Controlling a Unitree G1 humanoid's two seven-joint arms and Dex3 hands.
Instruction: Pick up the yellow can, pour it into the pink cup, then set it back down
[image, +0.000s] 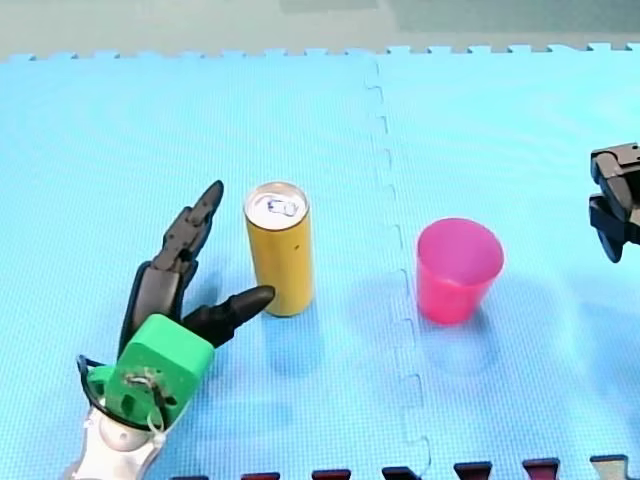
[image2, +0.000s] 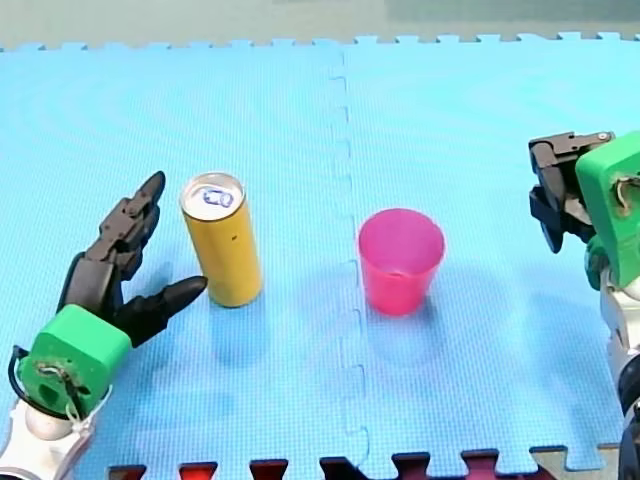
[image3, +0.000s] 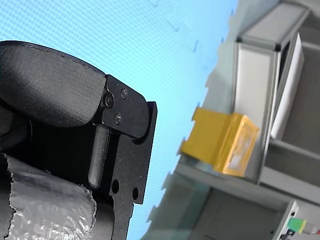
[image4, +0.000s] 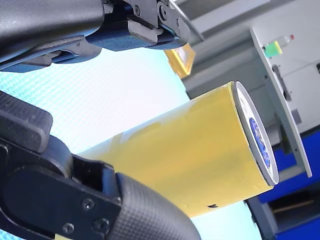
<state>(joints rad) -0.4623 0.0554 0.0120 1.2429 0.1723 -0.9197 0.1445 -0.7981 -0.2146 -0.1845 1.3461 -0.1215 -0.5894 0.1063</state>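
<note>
Standing open just beside the upright yellow can, the left robot hand held nothing. The pickup was pending, and closing round the can looked next. The right robot hand was at the foam mat's right edge; it was empty, but I could not tell whether it was open or closed.

Bright, even light; faint soft shadows before yellow can and pink cup.

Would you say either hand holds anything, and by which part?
Nothing is held: the left hand is beside the yellow cylindrical can, the right hand beyond the pink plastic cup.
</note>
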